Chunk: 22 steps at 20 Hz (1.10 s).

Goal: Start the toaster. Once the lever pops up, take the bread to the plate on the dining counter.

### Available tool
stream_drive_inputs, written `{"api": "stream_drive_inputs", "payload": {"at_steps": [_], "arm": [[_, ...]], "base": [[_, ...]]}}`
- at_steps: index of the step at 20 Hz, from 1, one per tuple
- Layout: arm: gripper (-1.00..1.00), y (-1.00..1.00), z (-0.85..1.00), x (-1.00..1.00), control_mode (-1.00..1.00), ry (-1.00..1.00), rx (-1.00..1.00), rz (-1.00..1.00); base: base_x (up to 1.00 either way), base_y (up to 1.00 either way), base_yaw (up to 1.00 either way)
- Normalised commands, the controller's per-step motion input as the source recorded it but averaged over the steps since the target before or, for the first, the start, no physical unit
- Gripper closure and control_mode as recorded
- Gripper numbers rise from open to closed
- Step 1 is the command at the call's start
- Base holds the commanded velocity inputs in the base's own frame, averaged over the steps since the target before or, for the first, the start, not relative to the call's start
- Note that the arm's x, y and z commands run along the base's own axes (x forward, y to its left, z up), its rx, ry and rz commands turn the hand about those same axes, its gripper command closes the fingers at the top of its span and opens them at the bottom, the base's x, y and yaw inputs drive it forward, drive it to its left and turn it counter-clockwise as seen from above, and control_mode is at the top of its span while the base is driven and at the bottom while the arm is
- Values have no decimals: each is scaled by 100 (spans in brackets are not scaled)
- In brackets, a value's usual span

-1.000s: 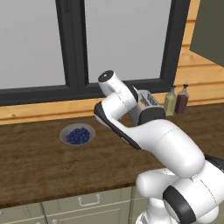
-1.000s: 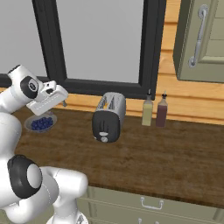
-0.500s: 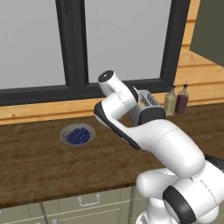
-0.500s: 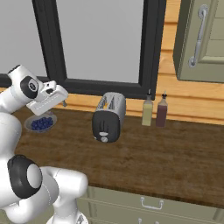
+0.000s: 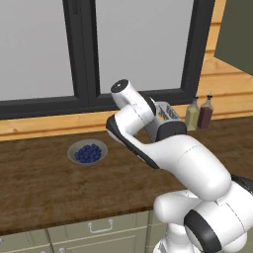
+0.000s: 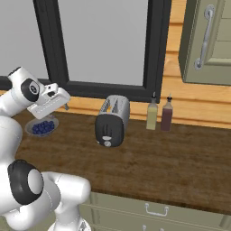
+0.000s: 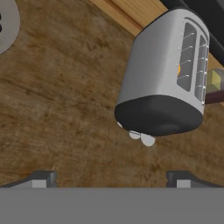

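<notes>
Bowl of blueberries [image 6: 41, 127]: grey, at the left of the counter [image 6: 171, 162], near the wall under the window; its rim shows at the top left corner of the hand view.
Tool [image 7: 109, 179]: jaws spread wide and holding nothing; raised above the counter, left of the toaster in the right base view, between the bowl and the toaster; its two dark fingertips [image 7: 41, 178] rise at the bottom of the hand view over bare wood.
Toaster [image 6: 112, 120]: silver-grey, upright on the counter below the window frame, dark end panel facing the room with a small pale knob low on it; well apart from the tool.
Toaster slots: two, seen from above in the hand view; a small orange-yellow spot shows inside one, too small to identify.
Bottles [image 6: 159, 114]: two, one yellowish and one dark, touching or nearly so, just right of the toaster against the wooden wall.
Cabinet door [image 6: 208, 43]: sage-green with a vertical handle, upper right.
</notes>
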Motion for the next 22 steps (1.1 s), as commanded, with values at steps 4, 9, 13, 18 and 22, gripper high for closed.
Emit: {"api": "stream_drive_inputs", "payload": {"at_steps": [4,9,13,18,22], "arm": [[-100,0,0,0,-100,0,0,0],[-100,0,0,0,-100,0,0,0],[-100,0,0,0,-100,0,0,0],[-100,0,0,0,-100,0,0,0],[-100,0,0,0,-100,0,0,0]], "base": [[0,0,0],[0,0,0],[0,0,0],[0,0,0],[0,0,0]]}}
